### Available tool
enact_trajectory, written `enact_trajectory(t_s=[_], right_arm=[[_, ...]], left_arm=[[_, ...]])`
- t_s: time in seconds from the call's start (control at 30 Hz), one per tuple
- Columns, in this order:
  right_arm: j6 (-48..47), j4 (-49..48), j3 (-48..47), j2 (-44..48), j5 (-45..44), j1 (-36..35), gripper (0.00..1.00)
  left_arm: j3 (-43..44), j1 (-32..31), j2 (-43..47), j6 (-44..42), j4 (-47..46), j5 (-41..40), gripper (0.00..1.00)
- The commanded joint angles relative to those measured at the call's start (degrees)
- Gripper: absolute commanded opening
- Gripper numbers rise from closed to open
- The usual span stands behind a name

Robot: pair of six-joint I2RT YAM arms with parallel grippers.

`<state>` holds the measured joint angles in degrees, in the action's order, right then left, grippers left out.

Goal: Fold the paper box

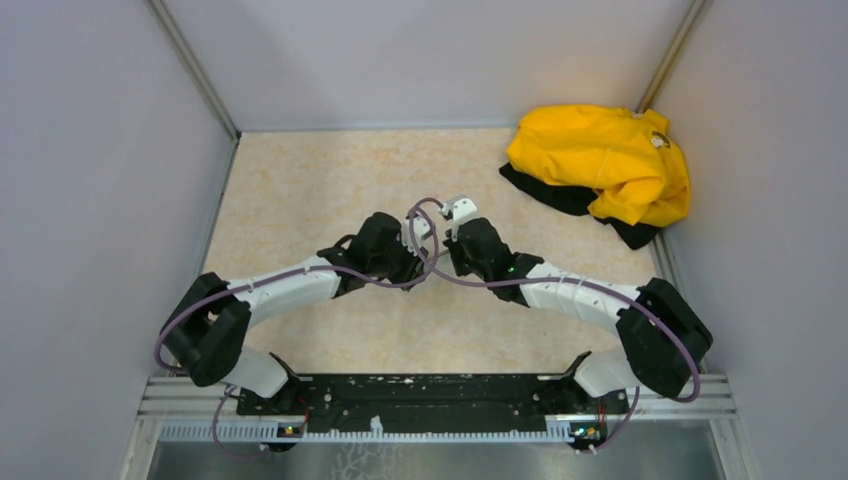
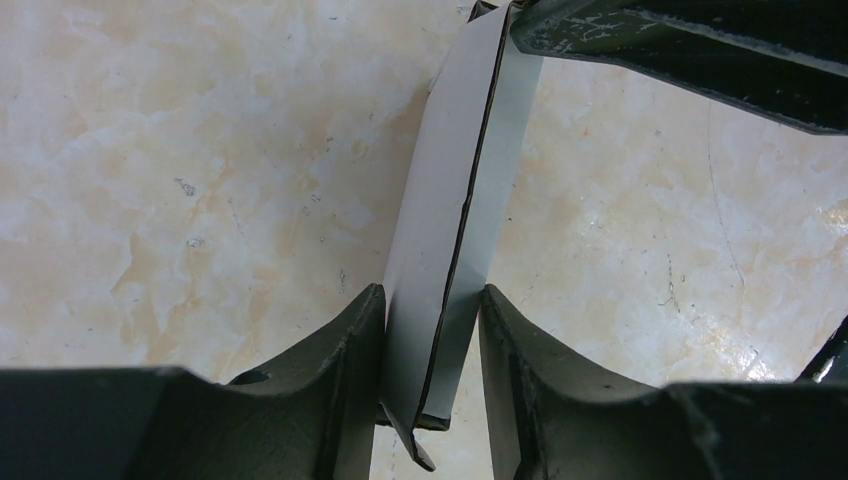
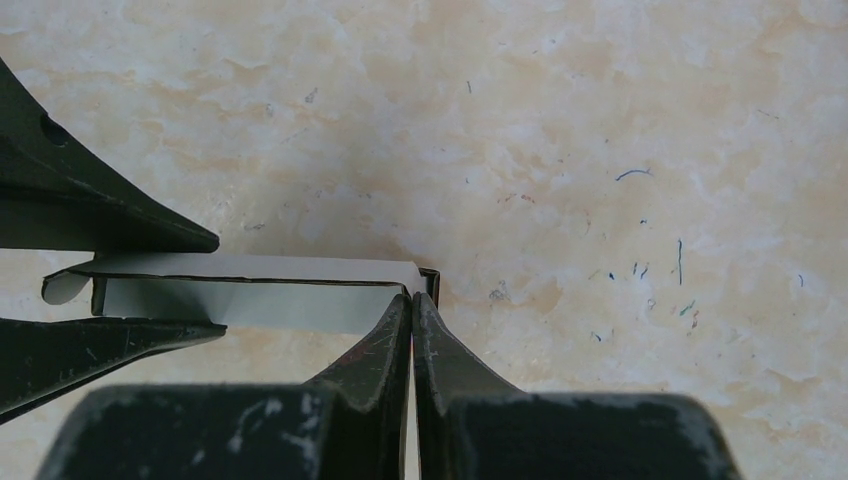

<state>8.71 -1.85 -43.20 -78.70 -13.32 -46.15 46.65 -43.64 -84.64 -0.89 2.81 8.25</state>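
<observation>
The paper box (image 1: pixel 462 210), pale grey-white thin cardboard folded nearly flat, is held above the marbled table between both arms at mid-table. In the left wrist view it (image 2: pixel 450 200) runs up from between the jaws, and my left gripper (image 2: pixel 432 330) is shut on its two long sides. My right gripper (image 3: pixel 411 300) is shut on the thin end wall of the box (image 3: pixel 250 290); a pale sliver of card shows between its pressed fingers. The right gripper's fingers (image 2: pixel 680 50) show at the box's far end. The left gripper's fingers (image 3: pixel 90 210) flank the box's other end.
A yellow garment (image 1: pixel 600 165) over dark cloth lies at the back right corner. Pale walls (image 1: pixel 100 150) close the table on the left, back and right. The arms' base rail (image 1: pixel 420 395) runs along the near edge.
</observation>
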Motion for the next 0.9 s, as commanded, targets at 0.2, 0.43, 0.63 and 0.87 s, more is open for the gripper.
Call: enact_trajectory(t_s=[0.2,0.43,0.63,0.87], right_arm=[[2.27,3.18,-3.68,1.64,4.39,1.72,0.00],[2.97,3.32,-4.00,1.58,5.55,2.27,0.00],[3.41,3.13,-4.14,1.19,5.74,2.75,0.00],[3.68,2.65,-3.65,0.85,4.39,3.30,0.00]], left_arm=[[1.17,0.04,-1.41,-0.38,0.09,1.00,0.44],[1.25,0.04,-1.52,-0.52,0.22,1.28,0.44],[1.16,0.03,-1.54,-0.52,0.21,1.40,0.44],[1.19,0.04,-1.80,-0.52,0.12,1.73,0.44]])
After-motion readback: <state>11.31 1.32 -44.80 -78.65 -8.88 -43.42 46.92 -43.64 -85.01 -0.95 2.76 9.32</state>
